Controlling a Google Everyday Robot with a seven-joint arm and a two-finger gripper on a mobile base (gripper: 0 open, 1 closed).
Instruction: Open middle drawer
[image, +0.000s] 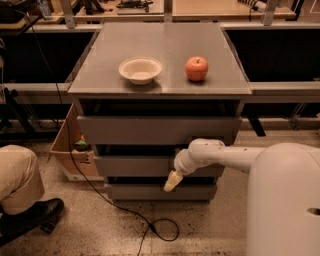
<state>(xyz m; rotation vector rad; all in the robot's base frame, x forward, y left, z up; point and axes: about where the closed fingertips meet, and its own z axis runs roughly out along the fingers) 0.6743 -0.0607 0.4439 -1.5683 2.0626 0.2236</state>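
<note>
A grey metal cabinet (160, 50) has three handle-less drawer fronts stacked one above the other. The middle drawer (135, 166) sits between the taller top drawer (150, 131) and the narrower bottom drawer (140, 192), with a dark gap above its front. My white arm (225, 157) reaches in from the right across the middle drawer's front. My gripper (172, 181), with a cream-coloured tip, points down and left at the lower edge of the middle drawer, just above the bottom drawer.
A white bowl (140, 70) and a red apple (197, 68) sit on the cabinet top. A cardboard box (70, 150) stands left of the cabinet. A black cable (150, 225) runs over the floor in front. A person's knee (17, 175) and shoe (30, 215) are at the lower left.
</note>
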